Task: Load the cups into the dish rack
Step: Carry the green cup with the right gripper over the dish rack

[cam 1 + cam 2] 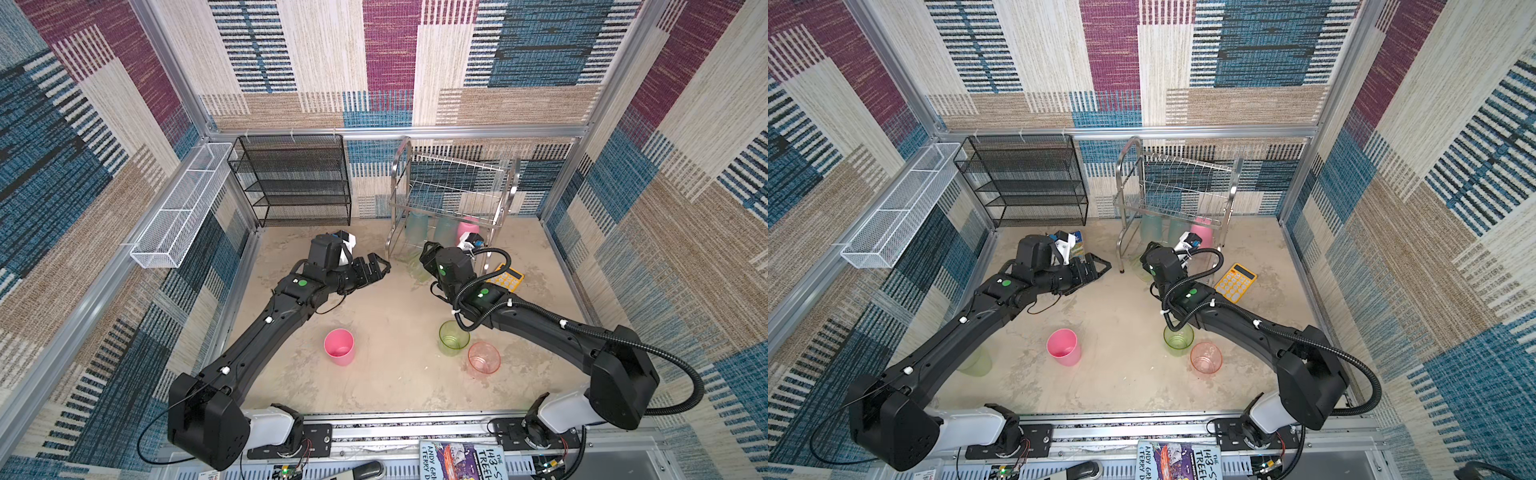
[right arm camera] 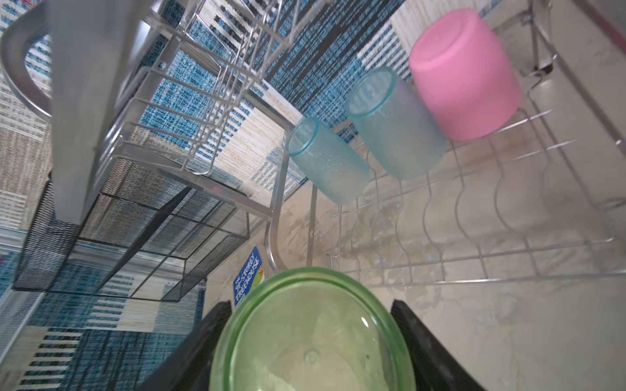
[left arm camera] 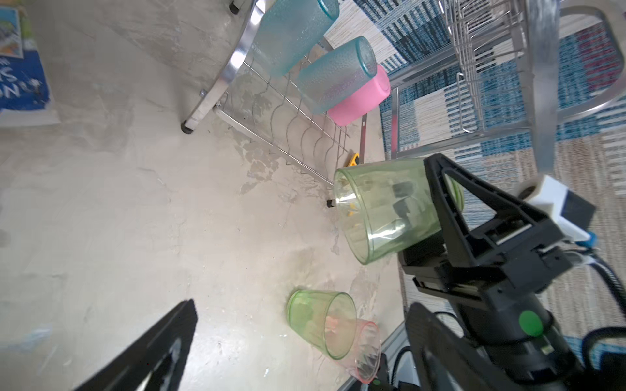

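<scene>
My right gripper (image 2: 310, 313) is shut on a see-through yellow-green cup (image 2: 311, 338), held tilted just in front of the dish rack (image 1: 457, 187). The held cup (image 3: 386, 210) also shows in the left wrist view. On the rack's lower tier stand two teal cups (image 2: 327, 166) (image 2: 394, 125) and a pink cup (image 2: 464, 74), all upside down. My left gripper (image 1: 380, 266) hangs open and empty left of the rack. On the table stand a pink cup (image 1: 339, 347), a yellow-green cup (image 1: 454, 337) and a salmon cup (image 1: 484, 359). Another yellow-green cup (image 1: 976, 361) shows partly behind my left arm.
A black mesh shelf unit (image 1: 291, 178) stands at the back left, with a white mesh basket (image 1: 183, 208) on the left wall. A yellow calculator (image 1: 1235, 282) lies right of the rack. A blue book (image 3: 20, 67) lies by my left wrist.
</scene>
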Controlling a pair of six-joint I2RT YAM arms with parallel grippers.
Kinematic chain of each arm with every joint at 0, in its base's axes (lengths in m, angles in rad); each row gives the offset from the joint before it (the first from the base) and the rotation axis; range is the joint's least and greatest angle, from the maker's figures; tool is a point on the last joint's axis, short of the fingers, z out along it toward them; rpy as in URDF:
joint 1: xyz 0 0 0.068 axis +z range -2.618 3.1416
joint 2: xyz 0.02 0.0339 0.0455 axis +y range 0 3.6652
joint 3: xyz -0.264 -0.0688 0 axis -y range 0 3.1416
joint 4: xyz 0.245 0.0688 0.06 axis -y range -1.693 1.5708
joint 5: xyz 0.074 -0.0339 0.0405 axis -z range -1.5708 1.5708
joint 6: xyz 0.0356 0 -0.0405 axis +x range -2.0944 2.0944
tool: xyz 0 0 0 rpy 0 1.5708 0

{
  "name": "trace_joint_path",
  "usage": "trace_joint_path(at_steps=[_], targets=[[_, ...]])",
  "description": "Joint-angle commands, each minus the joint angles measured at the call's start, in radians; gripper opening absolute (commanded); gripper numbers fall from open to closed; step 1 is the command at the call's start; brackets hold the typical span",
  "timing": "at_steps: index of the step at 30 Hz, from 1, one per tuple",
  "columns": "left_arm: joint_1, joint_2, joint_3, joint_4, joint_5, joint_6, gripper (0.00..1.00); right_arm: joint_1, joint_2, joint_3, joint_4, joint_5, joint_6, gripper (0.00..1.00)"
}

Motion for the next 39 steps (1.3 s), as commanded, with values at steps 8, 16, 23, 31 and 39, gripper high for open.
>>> trace_joint_path(at_steps=[8, 16, 23, 31, 39], targets=[[0.009, 0.055, 0.17, -0.242, -0.081, 0.228, 0.99, 0.002, 0.077, 0.036, 0.036, 0.25, -0.319, 0.61], [0.01, 0.024, 0.16, -0.239, -0.162, 0.336, 0.99, 0.001, 0.143, 0.015, 0.168, 0.305, -0.48, 0.62], [0.01, -0.033, 0.068, -0.162, -0.175, 0.39, 0.99, -0.009, 0.188, 0.012, 0.22, 0.347, -0.532, 0.62], [0.01, -0.096, -0.021, -0.043, -0.13, 0.408, 0.99, -0.054, 0.243, 0.023, 0.228, 0.342, -0.548, 0.62], [0.02, -0.129, -0.068, -0.002, -0.177, 0.414, 0.99, -0.117, 0.299, 0.037, 0.231, 0.32, -0.529, 0.61]])
